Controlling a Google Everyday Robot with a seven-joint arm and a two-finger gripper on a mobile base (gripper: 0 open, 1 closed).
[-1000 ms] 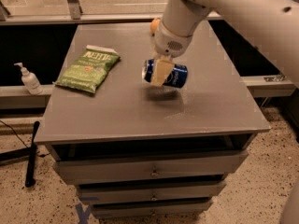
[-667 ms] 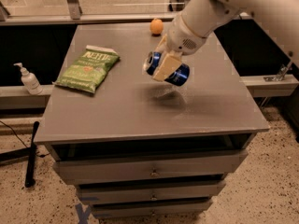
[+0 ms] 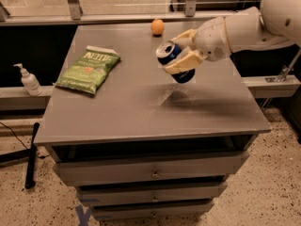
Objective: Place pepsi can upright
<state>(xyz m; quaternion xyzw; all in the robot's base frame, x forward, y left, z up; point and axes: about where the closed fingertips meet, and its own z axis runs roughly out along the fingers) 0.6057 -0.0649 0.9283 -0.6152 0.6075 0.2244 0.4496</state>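
In the camera view, my gripper [image 3: 178,51] hangs in the air above the table [image 3: 141,112]. My two fingers squeeze the pepsi can [image 3: 167,52] between them. The can is tilted, not upright. A green chip bag [image 3: 88,69] lies well away from my gripper.

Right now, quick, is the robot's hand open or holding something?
Gripper: shut on the can, tilted, above the table.
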